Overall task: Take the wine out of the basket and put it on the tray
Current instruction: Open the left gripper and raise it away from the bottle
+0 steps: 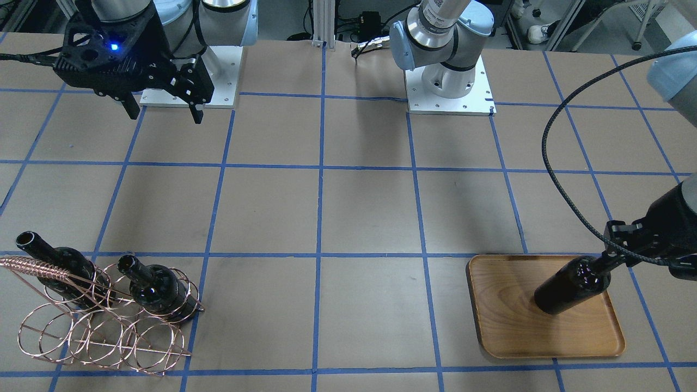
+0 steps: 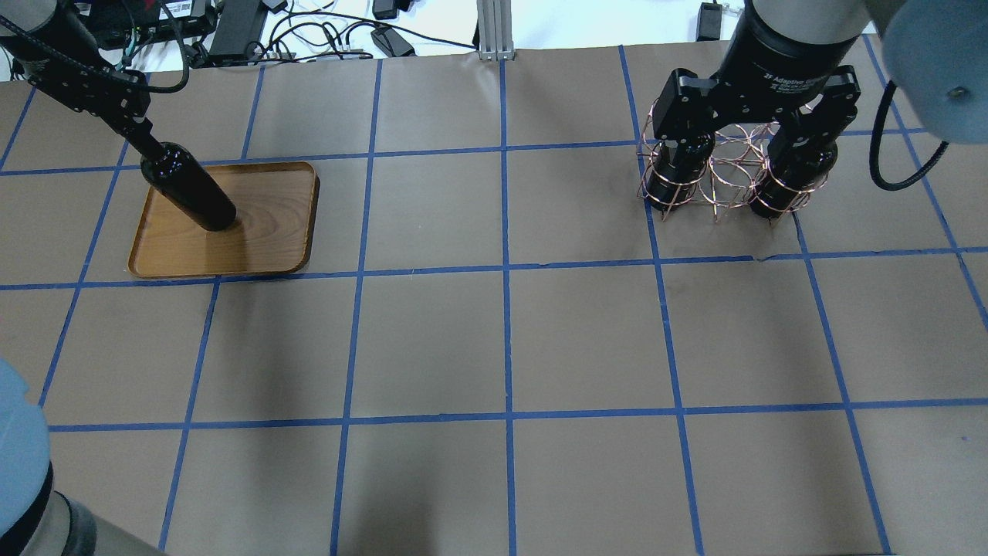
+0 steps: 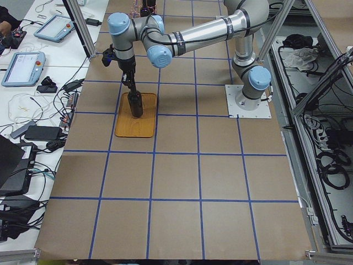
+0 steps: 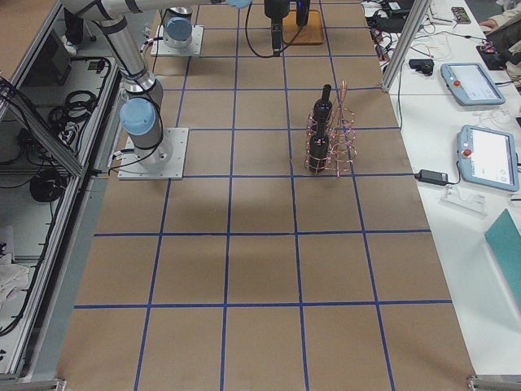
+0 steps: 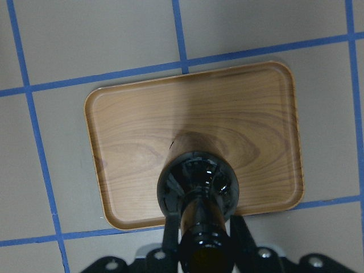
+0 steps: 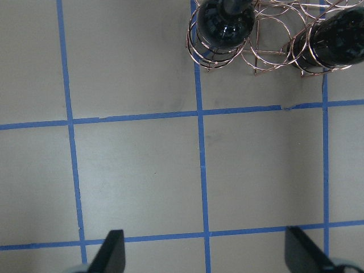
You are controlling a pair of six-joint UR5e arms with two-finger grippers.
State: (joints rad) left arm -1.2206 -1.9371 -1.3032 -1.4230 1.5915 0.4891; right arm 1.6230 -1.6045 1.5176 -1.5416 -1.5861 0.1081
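Wine bottle [image 1: 572, 288] upright beneath the left claw [image 1: 621, 256], neck pinched by it, base over the wooden tray [image 1: 506, 326]; right claw [image 1: 165, 115] spread wide above the worktop [image 1: 359, 218]; wire basket [image 1: 103, 332] with two more bottles [image 1: 158, 291] ahead of it.

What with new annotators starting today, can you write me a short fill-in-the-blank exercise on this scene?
1. The left pincer grips a wine bottle by its ____, over the tray.
2. The basket holds ____ more bottles.
3. The right pincer is ____ and holds nothing.

Missing words: neck; two; open.
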